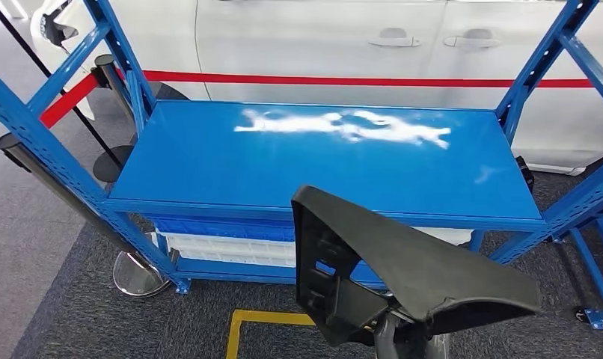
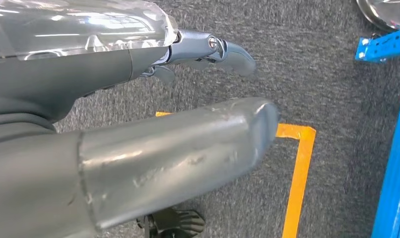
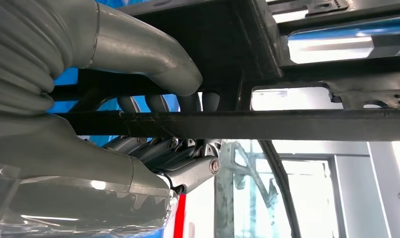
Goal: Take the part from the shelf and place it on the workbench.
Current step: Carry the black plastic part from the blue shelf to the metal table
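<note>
A black plastic part (image 1: 403,273) is held up in front of the blue shelf rack, near its front edge and already lifted off it. The right hand (image 3: 158,124) is clamped on a black bar of the part, thumb over and fingers (image 3: 161,101) under. The left hand (image 2: 153,134) hangs above the grey carpet (image 2: 312,79) (yellow floor tape (image 2: 297,178) beneath), fingers apart, holding nothing.

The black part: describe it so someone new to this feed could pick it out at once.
Find the blue shelf rack in front of the white car. Just before its near edge, the black part is held up by the right robot hand. It is the only dark, wedge-shaped plastic piece, ribbed underneath.
</note>
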